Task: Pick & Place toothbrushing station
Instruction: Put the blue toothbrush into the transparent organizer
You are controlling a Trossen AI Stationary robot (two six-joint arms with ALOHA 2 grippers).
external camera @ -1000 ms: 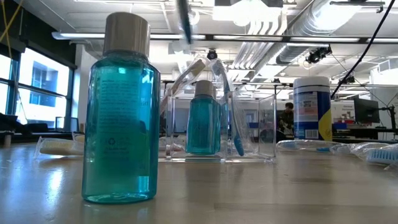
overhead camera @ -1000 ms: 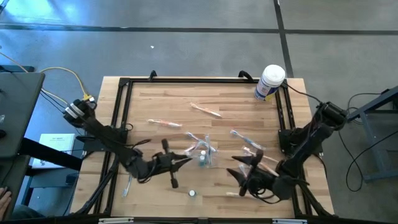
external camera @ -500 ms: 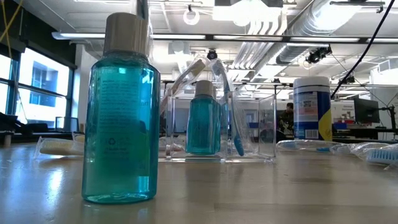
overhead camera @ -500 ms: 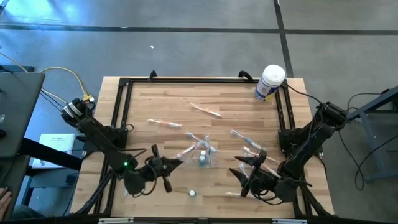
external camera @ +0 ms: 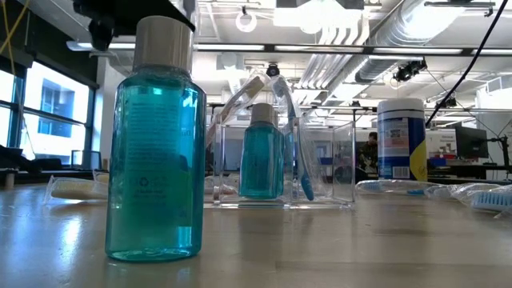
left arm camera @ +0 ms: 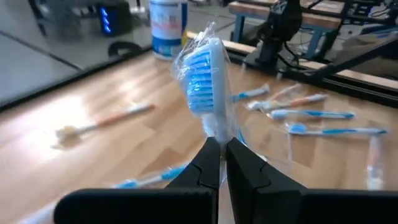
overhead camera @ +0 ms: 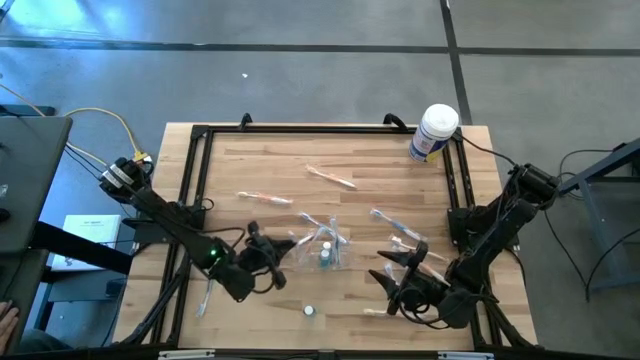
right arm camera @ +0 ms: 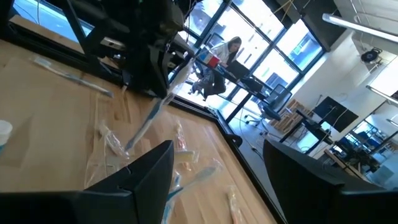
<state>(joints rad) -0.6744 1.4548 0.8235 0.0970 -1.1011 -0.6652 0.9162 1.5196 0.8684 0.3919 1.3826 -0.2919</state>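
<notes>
The toothbrushing station is a clear plastic holder standing on the table's middle. It also shows in the low view, with a small teal bottle and a toothbrush inside. My left gripper is just left of the station, above the table, shut on a plastic-wrapped blue toothbrush. My right gripper is open and empty near the table's near right; its wrist view shows it too. My left gripper pinches the wrapped toothbrush by its handle just below the brush head, between its two fingers. The brush head with blue bristles stands out beyond the fingertips. The toothbrush is lifted clear of the table.
A second teal bottle stands near the near edge, large in the low view. A white tub with a blue label stands at the far right corner. Several wrapped toothbrushes lie scattered on the wood. Black frame rails line the sides.
My left gripper has come down beside the station and turned, carrying the wrapped toothbrush with it. The station and both bottles have stayed in place.
</notes>
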